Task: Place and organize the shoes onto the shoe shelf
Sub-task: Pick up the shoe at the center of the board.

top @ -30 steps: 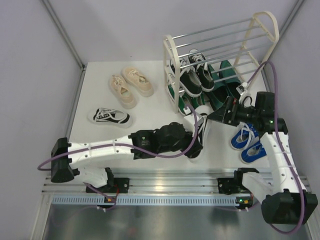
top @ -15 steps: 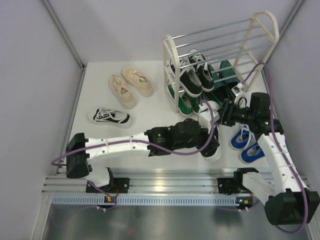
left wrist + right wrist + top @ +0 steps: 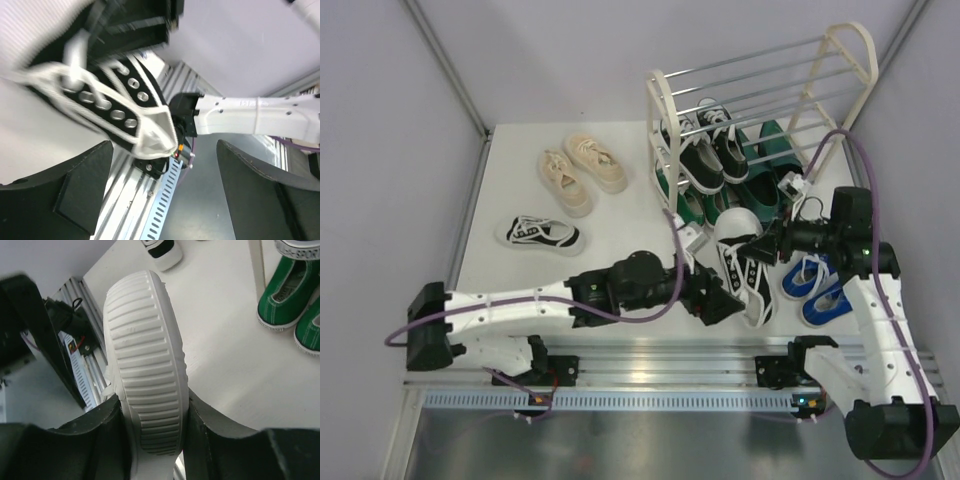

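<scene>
Blue sneakers (image 3: 825,302) beside striped sneaker (image 3: 748,270) — shoe shelf (image 3: 658,130) beyond.

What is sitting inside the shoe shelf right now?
In the shoe shelf: a pair of black canvas sneakers on the rods. Lower down, green canvas sneakers and dark green loafers. The black pair and rods cover parts of both lower pairs.

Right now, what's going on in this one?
The right claw is clamped on the sole of a striped sneaker, holding it in front of the rack. The left claw is open right beside that shoe, gripping nothing. A black pair and green shoes sit in the rack. The blue pair, the cream pair and the other striped sneaker lie on the table.
</scene>
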`<state>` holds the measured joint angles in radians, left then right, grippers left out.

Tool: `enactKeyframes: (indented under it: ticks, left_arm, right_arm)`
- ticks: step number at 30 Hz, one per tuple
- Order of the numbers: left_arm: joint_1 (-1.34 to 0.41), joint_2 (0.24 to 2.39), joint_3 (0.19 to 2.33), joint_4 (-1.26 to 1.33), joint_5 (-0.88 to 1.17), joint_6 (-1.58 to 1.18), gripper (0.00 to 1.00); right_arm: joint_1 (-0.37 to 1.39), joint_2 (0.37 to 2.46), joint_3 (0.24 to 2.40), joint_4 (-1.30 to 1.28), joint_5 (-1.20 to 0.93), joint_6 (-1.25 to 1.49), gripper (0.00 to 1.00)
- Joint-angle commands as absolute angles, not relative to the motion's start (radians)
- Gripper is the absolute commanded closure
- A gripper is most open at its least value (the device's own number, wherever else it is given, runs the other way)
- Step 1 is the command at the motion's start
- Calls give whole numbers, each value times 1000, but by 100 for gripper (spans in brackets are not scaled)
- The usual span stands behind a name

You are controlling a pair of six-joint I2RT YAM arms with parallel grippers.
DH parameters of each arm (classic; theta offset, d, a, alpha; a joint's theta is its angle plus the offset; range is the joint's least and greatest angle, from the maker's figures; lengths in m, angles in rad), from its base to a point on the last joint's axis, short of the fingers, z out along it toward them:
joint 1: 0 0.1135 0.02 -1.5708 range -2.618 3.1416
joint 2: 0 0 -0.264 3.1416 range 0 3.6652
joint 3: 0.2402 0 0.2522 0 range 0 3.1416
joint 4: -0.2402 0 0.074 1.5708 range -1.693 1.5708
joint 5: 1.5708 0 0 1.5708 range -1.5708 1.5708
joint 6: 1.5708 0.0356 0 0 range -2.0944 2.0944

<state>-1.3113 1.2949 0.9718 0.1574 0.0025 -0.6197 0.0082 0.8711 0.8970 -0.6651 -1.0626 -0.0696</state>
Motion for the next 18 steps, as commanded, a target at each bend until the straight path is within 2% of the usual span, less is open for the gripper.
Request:
enactKeyframes:
  ticks: [1, 4, 9, 13, 18]
  left_arm:
    - [-1287, 1123, 910, 169, -121, -560, 10]
    - [-1273, 1005, 833, 137, -162, -523, 6]
    - [-1204, 878, 675, 247, -124, -470, 5]
    - [-1181, 884, 620, 343, -81, -425, 5]
    - [-1164, 929, 583, 480, 45, -368, 5]
  right_arm:
    - [9, 894, 982, -840, -1247, -363, 100]
    - [15, 942, 1011, -981, -1250, -554, 100]
    - [132, 980, 1023, -1057, -1200, -682, 100]
    - [245, 979, 1037, -1078, -1198, -751, 100]
    - [301, 1009, 1048, -1167, -1213, -864, 100]
